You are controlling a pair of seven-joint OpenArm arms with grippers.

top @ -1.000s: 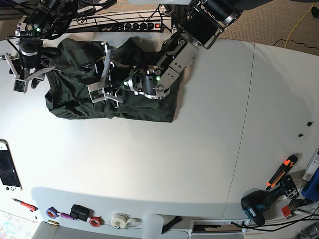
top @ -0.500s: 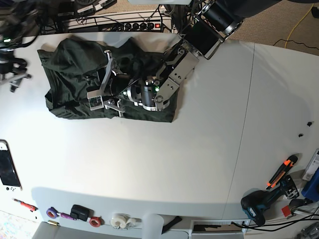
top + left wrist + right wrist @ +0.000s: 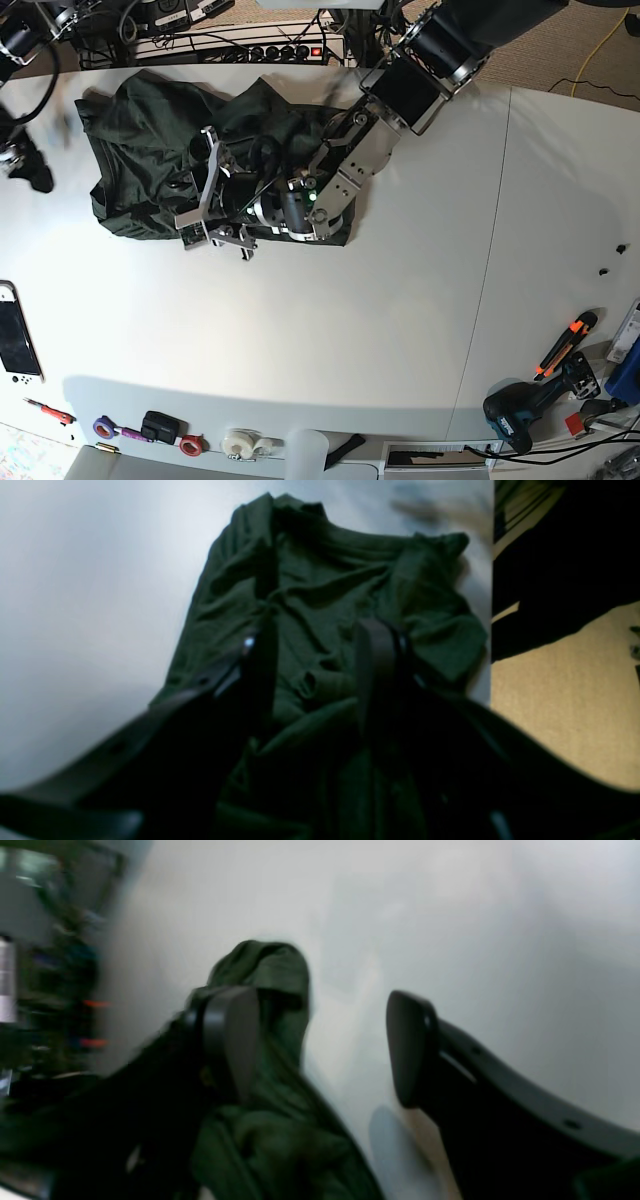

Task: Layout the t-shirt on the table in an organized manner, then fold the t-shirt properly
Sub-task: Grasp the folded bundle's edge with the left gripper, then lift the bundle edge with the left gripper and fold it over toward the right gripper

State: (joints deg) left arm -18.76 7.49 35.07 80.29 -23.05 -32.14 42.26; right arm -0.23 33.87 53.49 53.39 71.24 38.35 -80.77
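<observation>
The dark olive t-shirt [image 3: 140, 130] lies crumpled and partly bunched at the back left of the white table [image 3: 400, 330]. My left gripper [image 3: 205, 190] hovers over the shirt's middle. In the left wrist view its fingers [image 3: 375, 670] stand apart, with wrinkled t-shirt [image 3: 320, 590] fabric lying between them. My right gripper [image 3: 25, 170] is blurred at the table's far left edge, off the shirt. The right gripper [image 3: 320, 1045] is wide open with nothing in it, and a sleeve end of the t-shirt [image 3: 270, 970] shows behind its left finger.
A power strip [image 3: 250, 50] runs along the back edge. A game console [image 3: 15, 340] lies at the left edge, and tape rolls [image 3: 240, 443] and small tools line the front. A drill [image 3: 520, 415] and orange cutter [image 3: 565, 345] sit at the lower right. A thin seam [image 3: 490, 250] crosses the table.
My right gripper has opened, let go of the shirt's left edge and pulled away to the left. The left arm has moved forward over the shirt.
</observation>
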